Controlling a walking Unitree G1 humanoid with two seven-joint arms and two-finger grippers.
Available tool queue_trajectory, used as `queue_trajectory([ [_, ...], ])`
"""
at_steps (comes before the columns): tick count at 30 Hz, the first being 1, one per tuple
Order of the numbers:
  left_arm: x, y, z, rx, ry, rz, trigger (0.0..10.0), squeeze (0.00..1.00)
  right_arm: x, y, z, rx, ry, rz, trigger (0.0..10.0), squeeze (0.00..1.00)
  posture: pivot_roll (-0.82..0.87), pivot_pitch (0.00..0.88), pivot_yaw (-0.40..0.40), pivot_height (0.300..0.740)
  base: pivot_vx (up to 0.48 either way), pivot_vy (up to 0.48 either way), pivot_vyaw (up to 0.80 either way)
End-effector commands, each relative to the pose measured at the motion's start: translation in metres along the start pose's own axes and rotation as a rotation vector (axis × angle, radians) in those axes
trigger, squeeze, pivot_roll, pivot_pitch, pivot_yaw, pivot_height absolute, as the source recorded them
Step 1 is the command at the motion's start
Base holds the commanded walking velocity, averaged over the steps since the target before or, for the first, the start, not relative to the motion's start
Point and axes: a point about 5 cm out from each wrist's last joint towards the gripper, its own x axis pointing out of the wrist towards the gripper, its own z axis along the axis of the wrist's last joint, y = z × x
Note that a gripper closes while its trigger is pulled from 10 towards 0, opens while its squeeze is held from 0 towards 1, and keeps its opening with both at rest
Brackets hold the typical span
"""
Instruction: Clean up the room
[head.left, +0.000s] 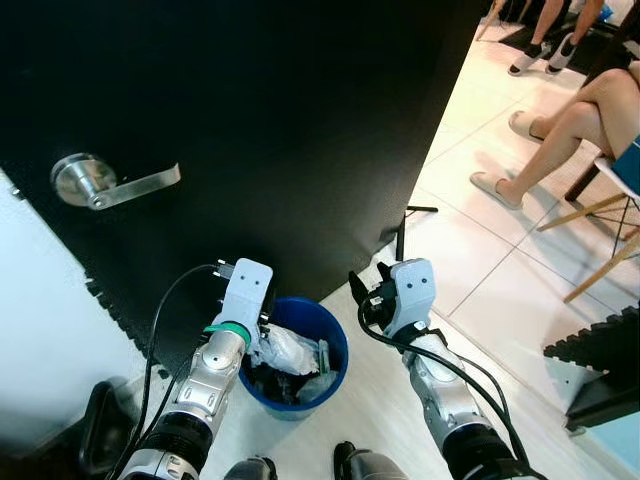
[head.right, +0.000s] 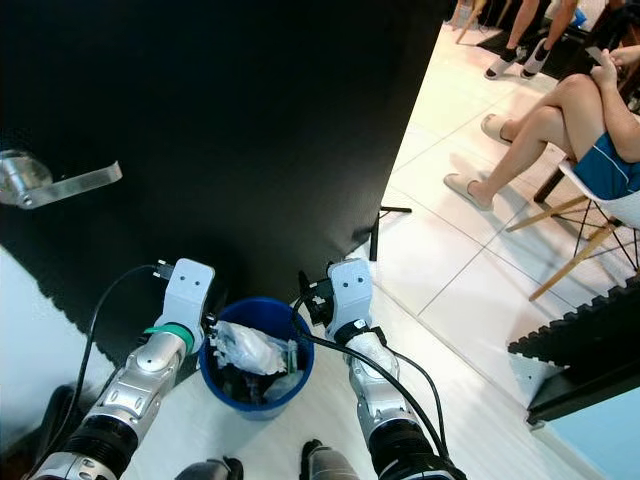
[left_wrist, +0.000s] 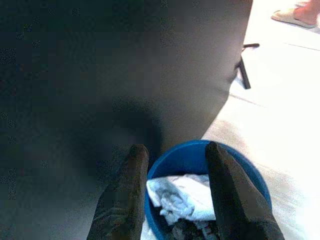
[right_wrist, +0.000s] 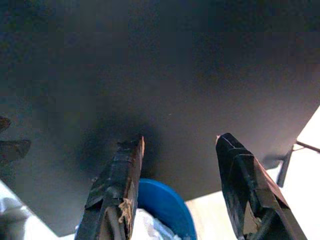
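A blue waste bin (head.left: 335, 335) stands on the pale tiled floor against a black door (head.left: 300, 120). Crumpled white paper (head.left: 287, 350) and dark scraps lie inside it. My left gripper (left_wrist: 175, 150) hangs open just over the bin's left rim, with nothing between its fingers (left_wrist: 127, 185); the white paper (left_wrist: 180, 197) lies below them. My right gripper (right_wrist: 179, 142) is open too, held a little right of the bin and above the floor, pointing at the door. The bin's blue rim (right_wrist: 165, 200) shows between its fingers (right_wrist: 117, 185).
The door has a silver lever handle (head.left: 100, 182) and a black door stop (head.left: 402, 235) at its edge. A person (head.left: 580, 115) sits on a chair at the right; another person's legs (head.left: 550, 35) are farther back. A dark stepped object (head.left: 600, 350) stands at the right.
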Motion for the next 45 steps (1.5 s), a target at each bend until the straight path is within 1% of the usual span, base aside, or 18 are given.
queue_trajectory([
  [1,-0.0012,-0.0005,-0.0059,0.005,0.019,0.001,10.0,0.0,-0.0023,0.0003,-0.0041,0.005,0.022,-0.001,10.0,0.0,-0.01,0.0,-0.003,0.74,-0.352,0.0,0.0],
  [31,0.0014,-0.0026,-0.0058,0.007,0.01,-0.003,10.0,0.0,-0.0026,-0.0036,-0.006,0.0,0.046,-0.014,10.0,0.0,-0.01,0.0,-0.007,0.74,-0.354,0.0,0.0],
  [38,0.002,-0.003,-0.0058,0.009,0.009,-0.006,10.0,0.0,-0.0023,-0.004,-0.0067,0.004,0.053,-0.016,10.0,0.0,-0.01,0.0,-0.007,0.74,-0.327,0.0,-0.64],
  [45,0.0032,-0.0057,-0.0056,0.003,0.021,-0.02,10.0,0.0,-0.0016,-0.0043,-0.0068,0.009,0.057,-0.019,10.0,0.0,-0.01,0.0,-0.003,0.74,0.0,0.0,-0.79],
])
